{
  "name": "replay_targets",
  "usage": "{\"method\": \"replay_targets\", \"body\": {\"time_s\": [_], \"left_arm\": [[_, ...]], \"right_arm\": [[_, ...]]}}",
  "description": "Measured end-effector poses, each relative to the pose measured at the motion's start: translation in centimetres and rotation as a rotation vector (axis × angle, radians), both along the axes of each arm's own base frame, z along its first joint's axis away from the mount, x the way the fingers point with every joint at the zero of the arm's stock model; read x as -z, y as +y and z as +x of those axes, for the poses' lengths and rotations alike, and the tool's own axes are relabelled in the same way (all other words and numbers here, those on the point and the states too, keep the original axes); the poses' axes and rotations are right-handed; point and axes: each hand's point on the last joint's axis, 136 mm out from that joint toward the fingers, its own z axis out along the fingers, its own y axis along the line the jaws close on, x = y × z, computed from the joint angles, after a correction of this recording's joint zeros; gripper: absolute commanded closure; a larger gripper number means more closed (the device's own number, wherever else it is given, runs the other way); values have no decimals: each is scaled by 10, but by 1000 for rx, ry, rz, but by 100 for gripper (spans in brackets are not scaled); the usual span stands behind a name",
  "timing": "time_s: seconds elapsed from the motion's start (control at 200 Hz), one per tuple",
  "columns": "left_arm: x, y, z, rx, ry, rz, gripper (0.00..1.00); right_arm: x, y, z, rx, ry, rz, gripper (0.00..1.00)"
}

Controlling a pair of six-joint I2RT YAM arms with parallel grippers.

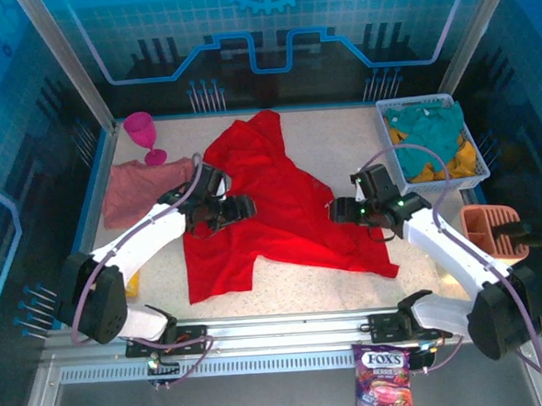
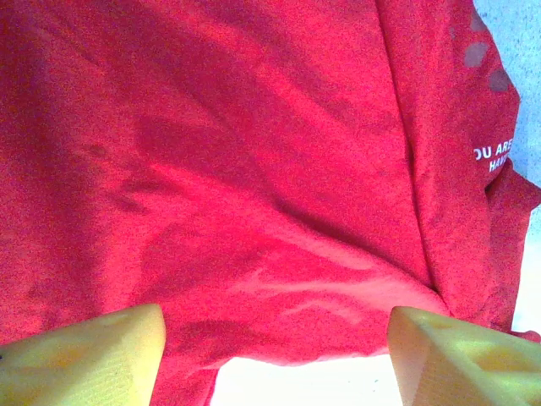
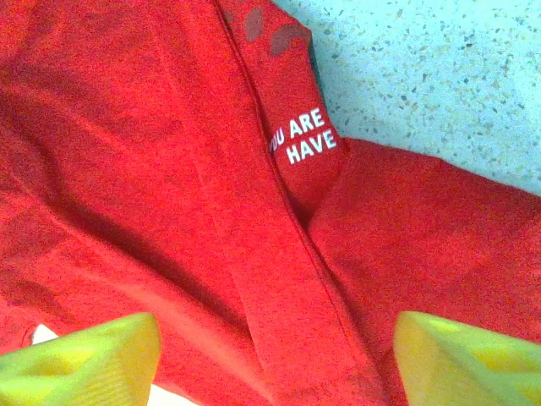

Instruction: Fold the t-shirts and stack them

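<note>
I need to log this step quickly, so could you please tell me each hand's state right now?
Left hand: open above the red t-shirt, holding nothing.
Right hand: open above the same shirt, holding nothing.
</note>
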Motion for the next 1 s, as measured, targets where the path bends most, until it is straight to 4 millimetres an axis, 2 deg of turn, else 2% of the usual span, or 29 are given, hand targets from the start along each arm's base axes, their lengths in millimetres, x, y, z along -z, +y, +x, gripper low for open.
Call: {"method": "replay_targets", "body": {"time_s": [0.055,0.16,0.31,0.535,0.75,0.82,0.891,0.926,1.001], "left_arm": [[-2,6,-2,-10,-4,1,29],[-5,13,-5,-22,-12,7,29],[0,16,-12,-22,2,14,29],[11,19,-21,-22,36,27,30],[12,20,-22,-22,40,29,30],[13,20,-22,-22,41,29,30],[14,20,-23,-22,46,31,30],[15,20,-24,-22,47,31,30],[16,21,-25,-22,49,32,30]], "right_arm": [[8,-3,3,18,41,-7,44],[33,-15,-3,58,156,-23,52],[57,-24,-24,84,262,-33,53],[82,-20,-49,66,369,-4,58],[89,-17,-56,58,401,15,70],[89,-16,-55,57,398,22,83],[89,-16,-55,54,399,25,89],[89,-16,-55,52,399,23,97],[86,-18,-54,50,392,2,100]]}}
